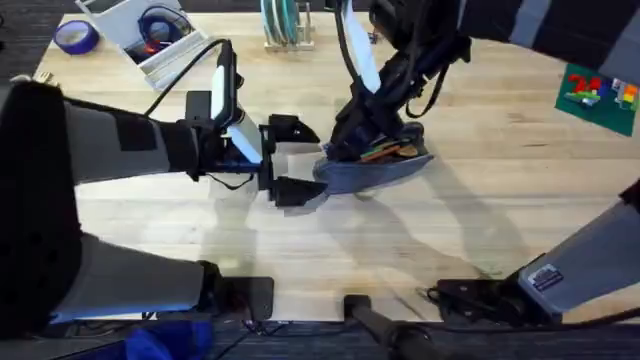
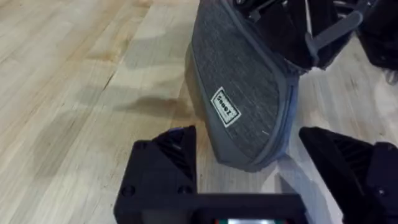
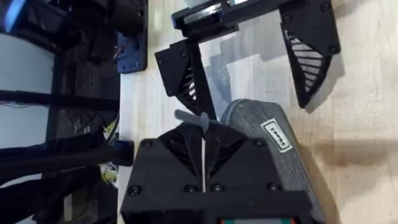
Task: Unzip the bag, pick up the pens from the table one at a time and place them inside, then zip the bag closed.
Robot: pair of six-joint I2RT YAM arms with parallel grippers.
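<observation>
Reaching in from the near left with the left arm, large and grey under the camera. Holding the left gripper (image 1: 300,160) wide, one finger on the far side and one on the near side of the bag (image 1: 375,172), with the bag's left end just entering the gap and apparently touching neither finger.

Lying mid-counter (image 1: 500,210) with its long axis running left to right, so pointing one narrow end straight at the left gripper (image 2: 249,149). Showing its grey labelled side (image 2: 242,93) in the left wrist view.

Coming down on the bag's top from the far side with the right gripper (image 1: 352,148). Pinching narrow (image 3: 202,134) on a thin grey zip tab (image 3: 189,117) above the bag (image 3: 277,155), with the left gripper (image 3: 249,68) spread just beyond.

Showing an orange pen (image 1: 385,152) inside the open mouth; unable to tell where the dark pen is.

Judging the closing step to be in hand. Turning on one relation: the bag's left end lying between the open left fingers, along the zip's line. Calling for closing there to anchor the bag while drawing the tab along the long axis. Risking the whole bag sliding if pulled unanchored.
</observation>
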